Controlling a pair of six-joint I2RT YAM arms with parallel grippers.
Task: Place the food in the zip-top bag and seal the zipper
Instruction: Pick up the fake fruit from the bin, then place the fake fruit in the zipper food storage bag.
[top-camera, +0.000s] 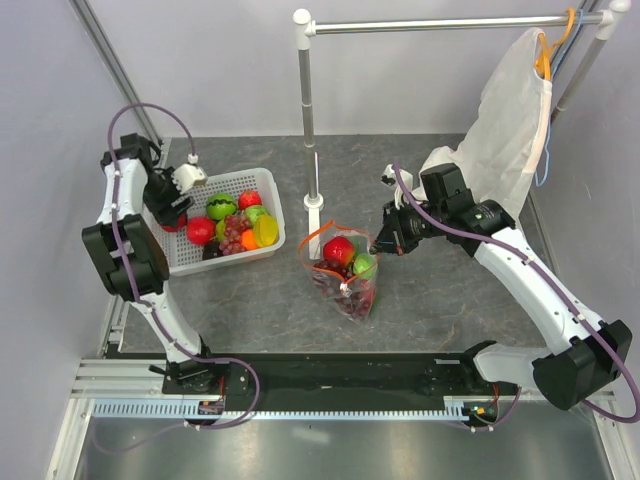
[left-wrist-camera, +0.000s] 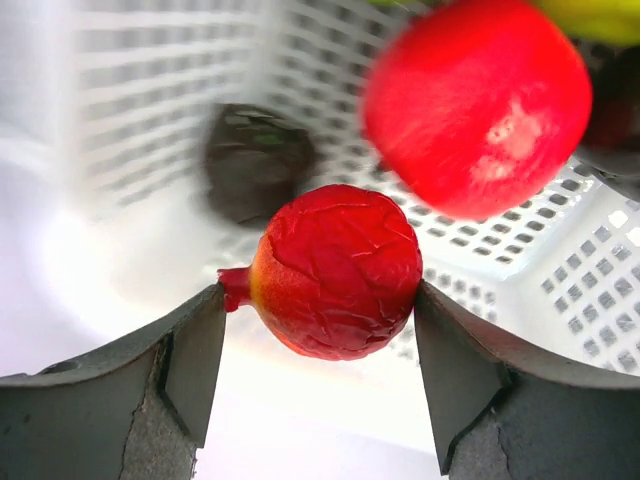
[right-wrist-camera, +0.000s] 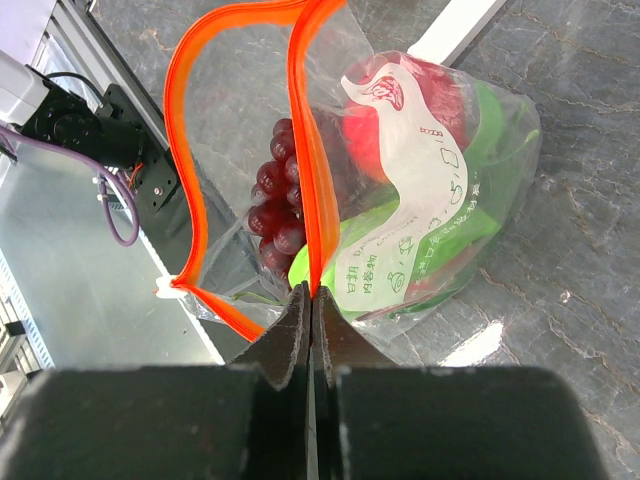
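Red wrinkled toy fruit (left-wrist-camera: 335, 270) is being lifted from the white basket (left-wrist-camera: 560, 280), probably light and slick. My left gripper (left-wrist-camera: 320, 300) is clamped across its middle. My right gripper (right-wrist-camera: 312, 310) pinches the zipper (right-wrist-camera: 305, 150) of the zip-top bag (right-wrist-camera: 420, 230).

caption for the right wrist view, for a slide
Right fingers pinch the zipper, holding the zip-top bag of toy food open

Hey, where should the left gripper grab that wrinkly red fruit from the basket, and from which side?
Grip the wrinkly red fruit across its round middle, coming down from above, as the left gripper now holds it; its stem nub is too small to pinch.
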